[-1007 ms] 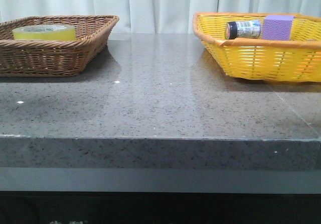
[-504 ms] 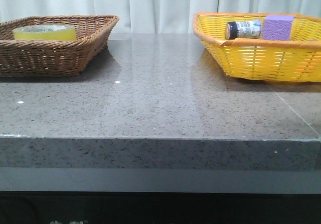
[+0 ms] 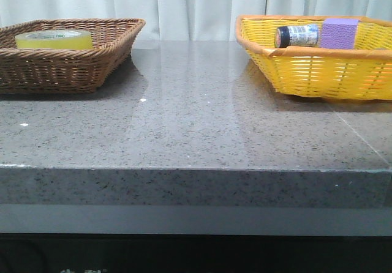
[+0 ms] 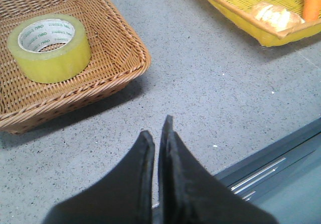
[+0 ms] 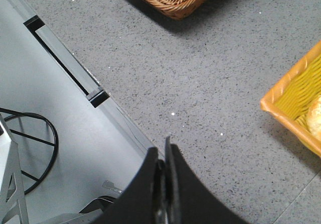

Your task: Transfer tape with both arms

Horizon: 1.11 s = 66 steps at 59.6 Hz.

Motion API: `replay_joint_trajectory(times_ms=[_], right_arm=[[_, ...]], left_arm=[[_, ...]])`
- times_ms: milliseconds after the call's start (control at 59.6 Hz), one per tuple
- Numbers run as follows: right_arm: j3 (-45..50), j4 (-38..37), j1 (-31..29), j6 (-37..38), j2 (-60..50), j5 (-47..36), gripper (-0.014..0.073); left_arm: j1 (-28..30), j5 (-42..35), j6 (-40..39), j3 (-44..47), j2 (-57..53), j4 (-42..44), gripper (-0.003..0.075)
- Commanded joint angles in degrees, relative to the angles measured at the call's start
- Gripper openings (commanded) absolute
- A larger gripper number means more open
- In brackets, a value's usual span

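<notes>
The left pincer (image 4: pixel 156 128) is sitting clenched, its two black fingers pressed together and grasping nothing, hanging over bare desk (image 4: pixel 215 88) near the front edge. The right pincer (image 5: pixel 165 151) is likewise clenched and empty, hanging above the desk's front edge between the two baskets.

The tape (image 4: pixel 49 47) is lying flat, core upward, inside the brown wicker basket (image 4: pixel 120 58), well apart from both pincers. The yellow basket (image 3: pixel 318 71) across the desk is holding a small bottle (image 3: pixel 297 35) and a purple block (image 3: pixel 340 33).

Risks, as judged:
- Descending with fingers unopened would be knocking the roll rather than gripping it.
- The basket's raised wall is standing between the left pincer and the tape; a low approach could be snagging the rim and dragging the basket.
- A mid-air handover is risking a drop if the hold is shallow.
</notes>
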Motion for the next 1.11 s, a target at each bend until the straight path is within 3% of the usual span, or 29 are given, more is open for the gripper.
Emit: replay_joint_trajectory(times_ms=[0, 537, 655, 873, 1091], right_arm=[[-1.2, 1.8, -0.2, -0.3, -0.3, -2.8, -0.0069], [-1.2, 1.8, -0.2, -0.3, -0.3, -2.8, -0.0069], [-1.2, 1.9, -0.2, -0.3, -0.3, -2.8, -0.0069], [-1.2, 2.1, -0.2, -0.3, -0.3, -2.8, -0.0069], [-1.2, 2.1, -0.2, -0.3, -0.3, -2.8, -0.0069]], left_arm=[[-0.5, -3.8, -0.1, -1.4, 0.1, -0.7, -0.0020], [-0.2, -5.8, -0.1, 0.6, -3.3, -1.1, -0.0020], [3.4, -9.9, 0.3, 5.2, -10.5, 4.0, -0.0020], [14.8, -19.8, -0.1, 19.1, -24.2, 4.0, -0.0020], [22.2, -34.7, -7.8, 36.2, -31.6, 3.4, -0.0020]])
